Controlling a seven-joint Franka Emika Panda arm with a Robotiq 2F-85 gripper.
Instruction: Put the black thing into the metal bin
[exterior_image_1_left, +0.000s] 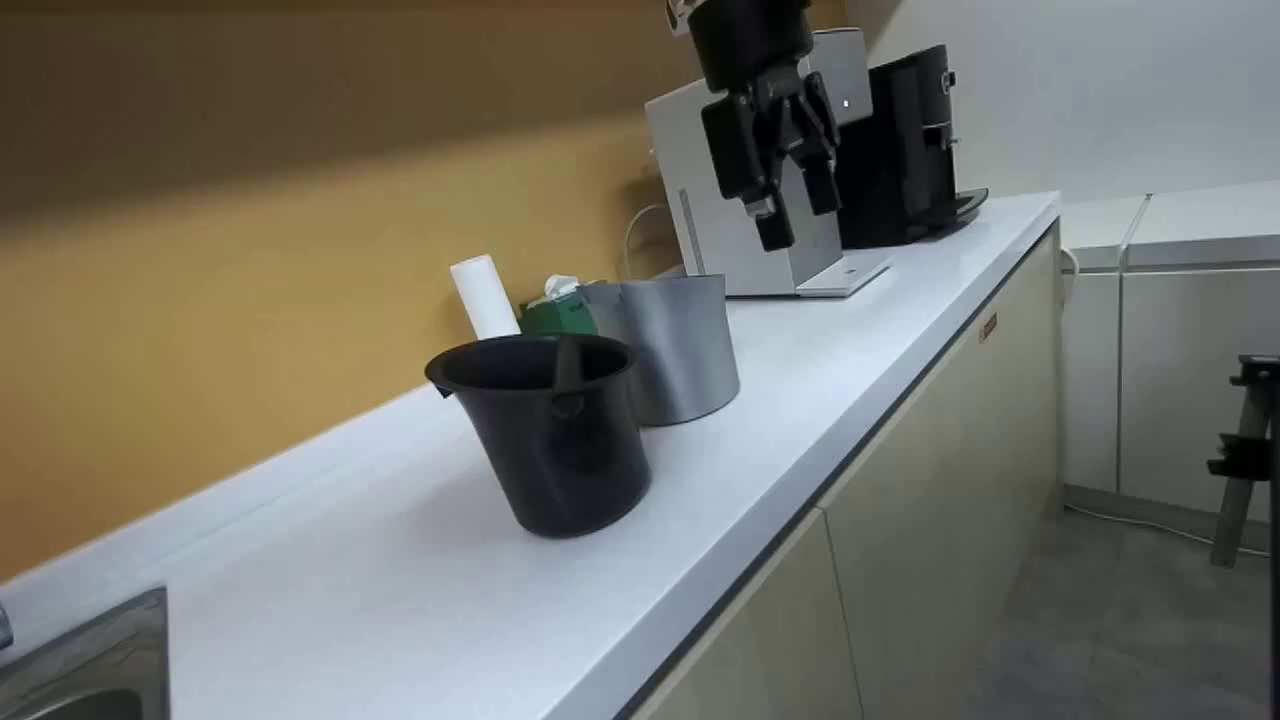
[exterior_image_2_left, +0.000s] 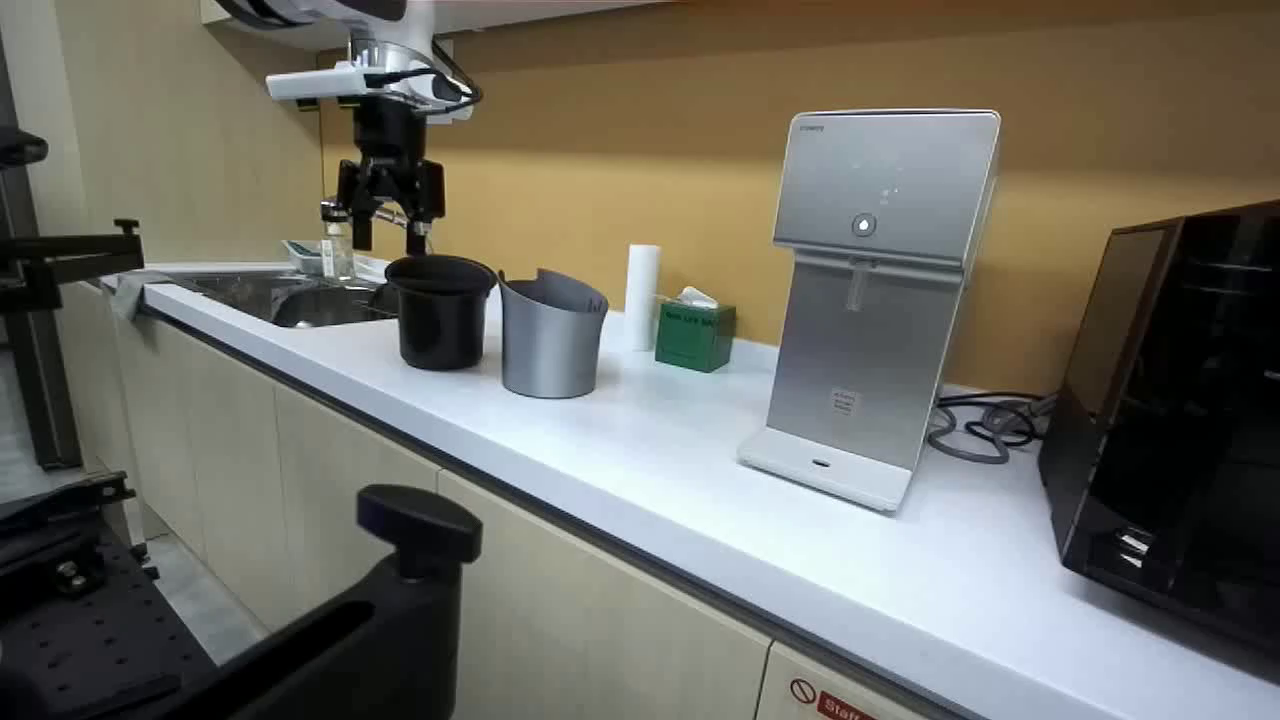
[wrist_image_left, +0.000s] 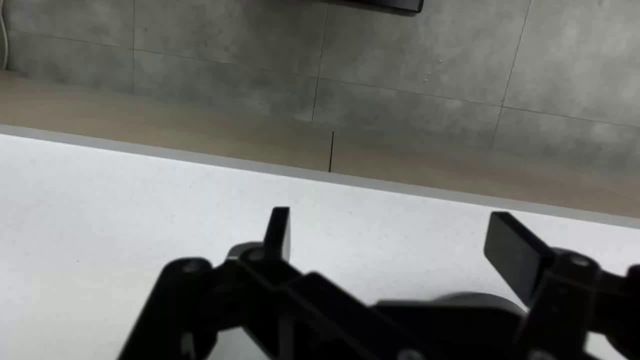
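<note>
Gripper (exterior_image_2_left: 390, 240) points down, jaws apart, nothing held. Black pot (exterior_image_2_left: 441, 325) stands upright below it, judged offset toward the wall (exterior_image_2_left: 600, 170); metal bin (exterior_image_2_left: 552, 350) just beside the pot, also below. Next move probably requires lateral alignment before descent.

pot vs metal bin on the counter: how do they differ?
Colour: the pot is black, the metal bin silver-grey.
Rim: the pot's flares outward into a lip; the metal bin's is uneven, without a flare.
Place: the pot stands nearer the sink, the metal bin farther from it.
Shared: both stand upright, open-topped, on the counter.
</note>
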